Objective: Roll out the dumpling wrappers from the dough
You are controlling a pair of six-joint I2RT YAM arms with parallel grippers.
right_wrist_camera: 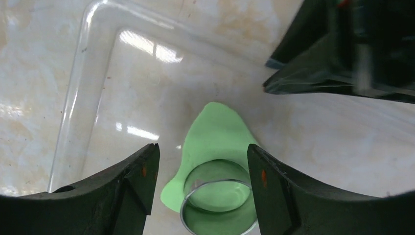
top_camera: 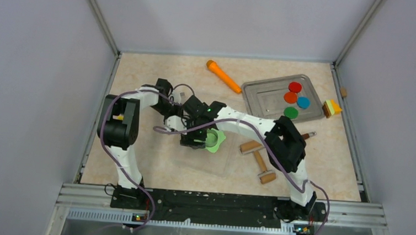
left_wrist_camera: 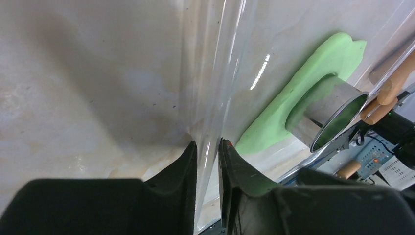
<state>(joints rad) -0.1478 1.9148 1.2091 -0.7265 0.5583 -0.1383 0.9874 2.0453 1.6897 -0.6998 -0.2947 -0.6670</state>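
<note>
The dough (top_camera: 217, 141) is a thin light lime-green sheet lying on a clear plastic tray (top_camera: 213, 165). A round metal cutter ring (right_wrist_camera: 219, 201) stands pressed into it. My right gripper (right_wrist_camera: 203, 166) is open, its fingers either side of the ring, hovering over the dough (right_wrist_camera: 215, 132). My left gripper (left_wrist_camera: 208, 147) is shut on the clear tray's rim (left_wrist_camera: 210, 73), beside the dough (left_wrist_camera: 313, 73) and the ring (left_wrist_camera: 333, 115). The left gripper also shows at the upper right of the right wrist view (right_wrist_camera: 342, 54). No cut lime-green wrapper shows.
A steel tray (top_camera: 268, 97) at the back right holds red, orange, blue and dark green discs. An orange stick (top_camera: 223, 76) lies behind it to the left. A wooden rolling pin (top_camera: 260, 160) lies right of the clear tray. A yellow-orange block (top_camera: 332, 108) sits by the right wall.
</note>
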